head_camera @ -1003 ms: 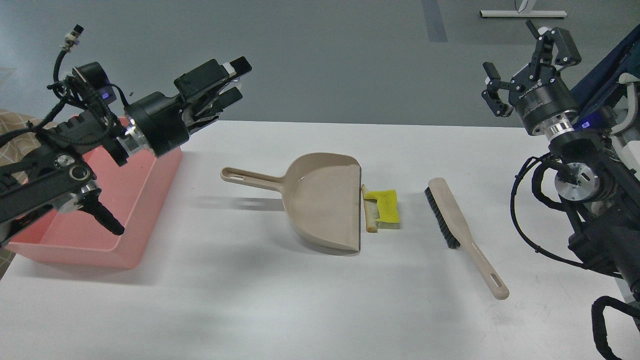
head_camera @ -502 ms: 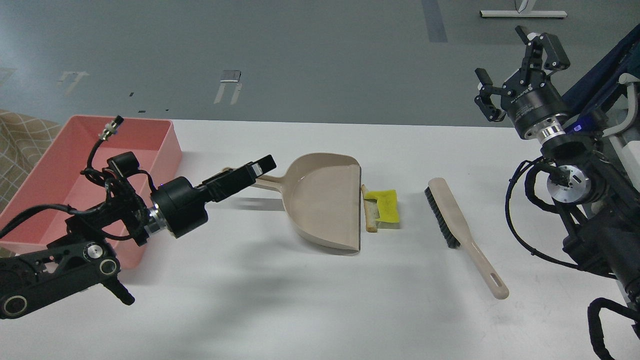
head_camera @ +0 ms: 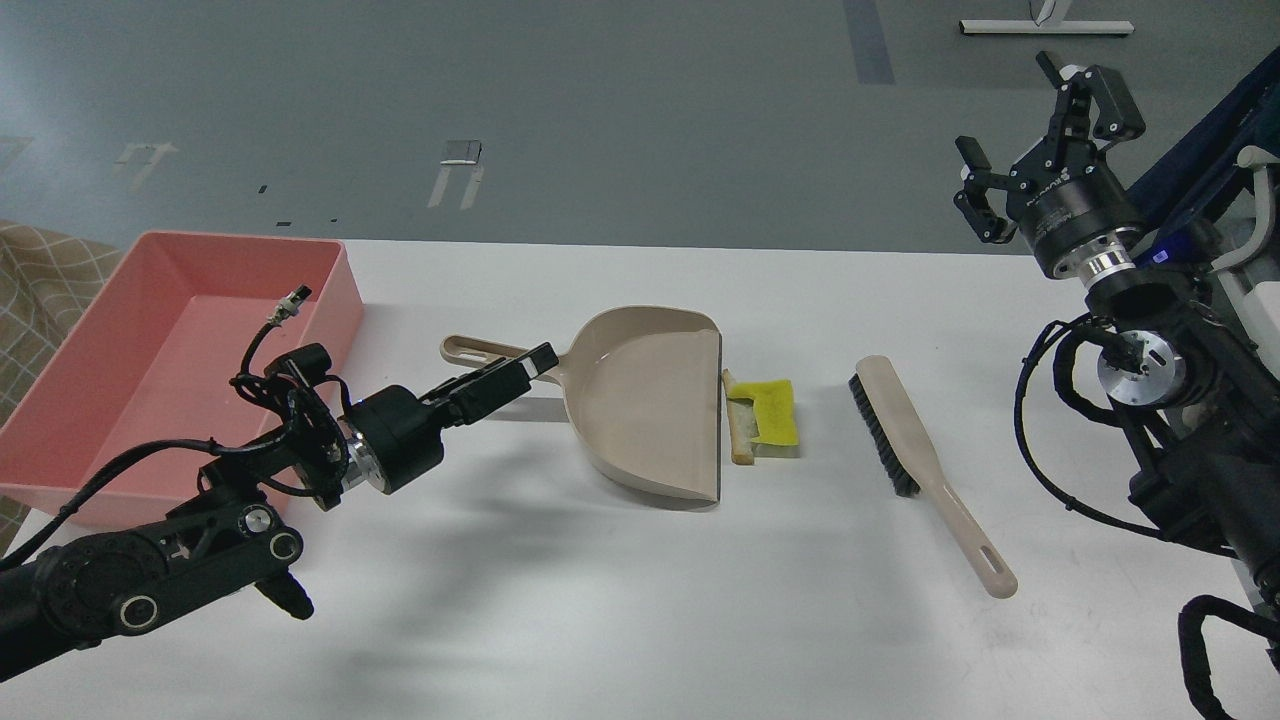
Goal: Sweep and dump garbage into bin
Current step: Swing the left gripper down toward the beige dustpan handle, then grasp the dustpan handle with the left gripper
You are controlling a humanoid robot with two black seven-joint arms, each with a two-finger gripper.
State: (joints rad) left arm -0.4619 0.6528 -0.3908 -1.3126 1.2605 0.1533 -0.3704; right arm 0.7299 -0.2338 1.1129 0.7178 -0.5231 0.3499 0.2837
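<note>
1. Garbage lies on the white table, just to the right of the dustpan, almost touching its straight front edge. It is a small yellow crumpled scrap with a short tan stick beside it.
2. The dustpan is beige and lies flat in the middle of the table. Its scoop looks empty, and its long handle points to the left.
3. The bin is a big pink tray, well to the left of the dustpan, at the left edge of the table. The part of its inside that shows is bare pink.
4. A beige brush with black bristles lies to the right of the dustpan, past the garbage. Nothing touches it.
5. The left gripper is over the dustpan's handle, just left of the scoop. I cannot tell if its fingers are open or squeezing the handle.
6. The right gripper is high up, far to the right of the dustpan, above the far right side of the table. Its two fingers are spread wide and hold nothing.
</note>
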